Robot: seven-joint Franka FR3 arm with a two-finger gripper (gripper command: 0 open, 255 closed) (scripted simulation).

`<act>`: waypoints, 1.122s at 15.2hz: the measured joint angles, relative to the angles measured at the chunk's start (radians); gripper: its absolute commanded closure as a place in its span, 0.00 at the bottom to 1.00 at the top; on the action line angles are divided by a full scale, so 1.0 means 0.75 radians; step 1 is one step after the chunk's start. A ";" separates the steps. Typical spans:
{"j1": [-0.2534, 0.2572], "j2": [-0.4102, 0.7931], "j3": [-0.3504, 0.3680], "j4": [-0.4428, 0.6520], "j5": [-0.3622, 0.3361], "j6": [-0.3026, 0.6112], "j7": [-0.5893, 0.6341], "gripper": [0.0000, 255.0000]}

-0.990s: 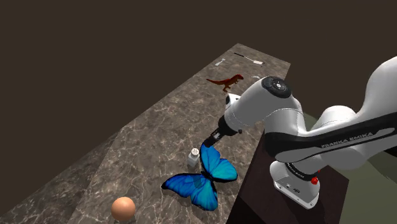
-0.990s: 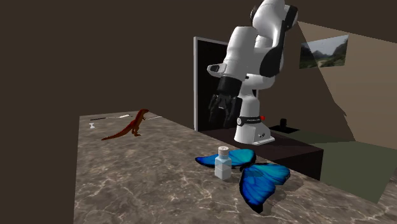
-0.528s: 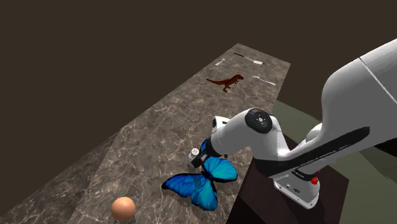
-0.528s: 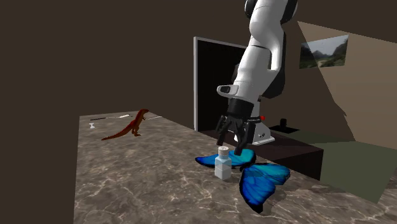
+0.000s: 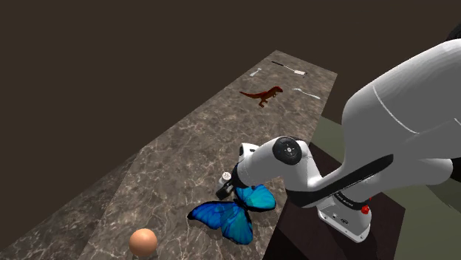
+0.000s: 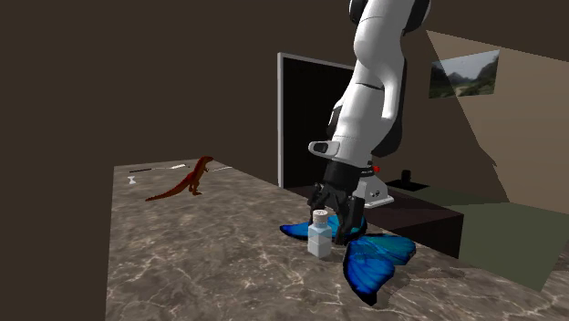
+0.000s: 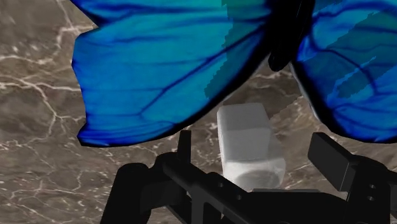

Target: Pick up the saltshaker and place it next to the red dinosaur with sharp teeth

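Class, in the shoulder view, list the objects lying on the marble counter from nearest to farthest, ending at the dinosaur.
Nearest first: orange ball → blue butterfly → saltshaker → red dinosaur.

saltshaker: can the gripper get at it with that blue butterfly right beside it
Probably yes: the gripper jaws stand open either side of the saltshaker; the butterfly lies just beyond it.

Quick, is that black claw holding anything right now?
Gripper: open, its fingers standing apart on either side of the saltshaker, not clasping it.
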 measured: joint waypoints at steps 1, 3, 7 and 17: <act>-0.037 -0.004 0.034 0.002 0.001 0.008 -0.002 0.00; -0.068 -0.007 0.063 0.005 0.003 0.013 -0.004 0.00; -0.075 -0.008 0.070 0.005 0.003 0.015 -0.004 1.00; -0.076 -0.008 0.071 0.006 0.003 0.015 -0.004 1.00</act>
